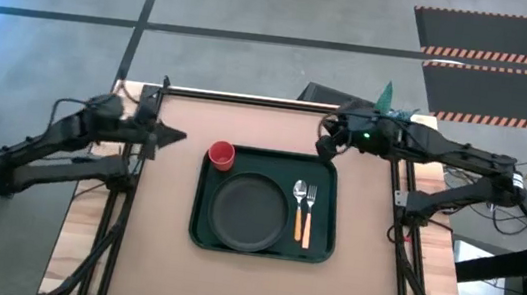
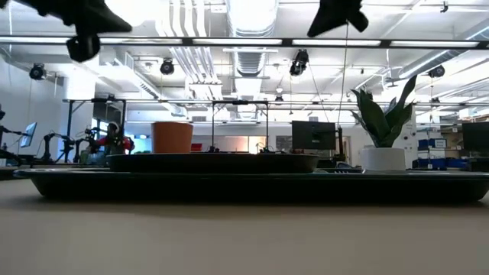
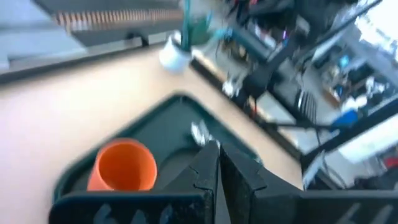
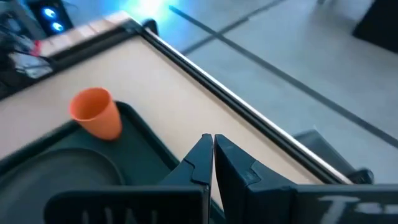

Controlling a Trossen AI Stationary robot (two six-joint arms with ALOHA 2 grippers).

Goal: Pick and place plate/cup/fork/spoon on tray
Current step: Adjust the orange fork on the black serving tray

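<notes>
Tray (image 1: 201, 229) mid-tabletop carries plate (image 1: 248, 212), cup (image 1: 221, 154) in a corner, spoon (image 1: 298, 210) and fork (image 1: 309, 214). Left pincer (image 1: 172, 136) and right pincer (image 1: 325, 145) together, empty, off-tray. Risk: a low sweep tipping the cup.

A green plant in a white pot (image 2: 382, 145) stands on the table (image 1: 161, 246), at the far corner. The table is flat and light brown.
</notes>
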